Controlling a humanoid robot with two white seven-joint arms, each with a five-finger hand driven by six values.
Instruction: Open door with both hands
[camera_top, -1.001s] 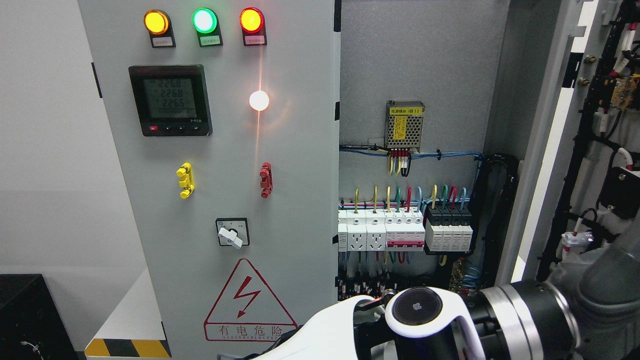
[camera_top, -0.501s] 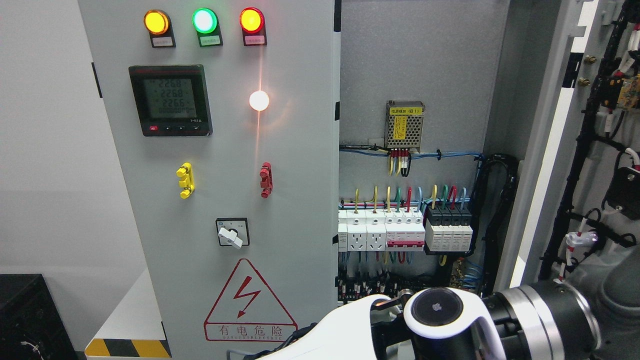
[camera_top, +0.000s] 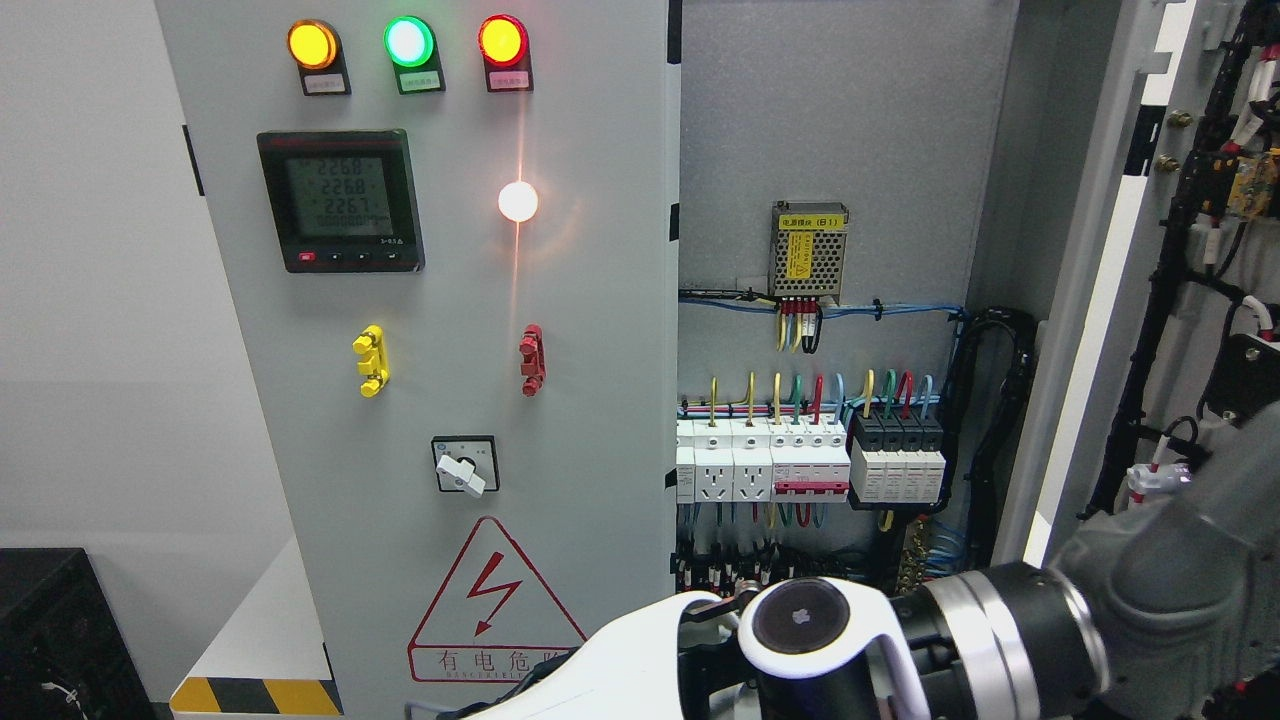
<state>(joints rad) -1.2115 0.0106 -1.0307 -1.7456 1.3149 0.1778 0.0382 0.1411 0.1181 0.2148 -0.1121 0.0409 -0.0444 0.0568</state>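
Electrical cabinet, right door (camera_top: 1090, 300) swung open.
Left door (camera_top: 440, 330) shut beside exposed breaker row (camera_top: 810, 465). Left arm (camera_top: 1000, 640) below breakers; hand hidden, finger state cannot tell. Left door unopened.

Grey cabinet door (camera_top: 1085, 300), swung open right

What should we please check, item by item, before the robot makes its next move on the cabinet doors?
1. Right door swung open: ok, breakers and wiring exposed.
2. Left door opened: not ok, it looks closed.
3. Left arm in view: ok, low at the bottom right.
4. Left hand's grip: cannot tell, fingers hidden below the frame.
5. Right arm located: cannot tell, out of view.
6. Lamps lit: ok, cabinet appears powered, so keep clear of the wiring.
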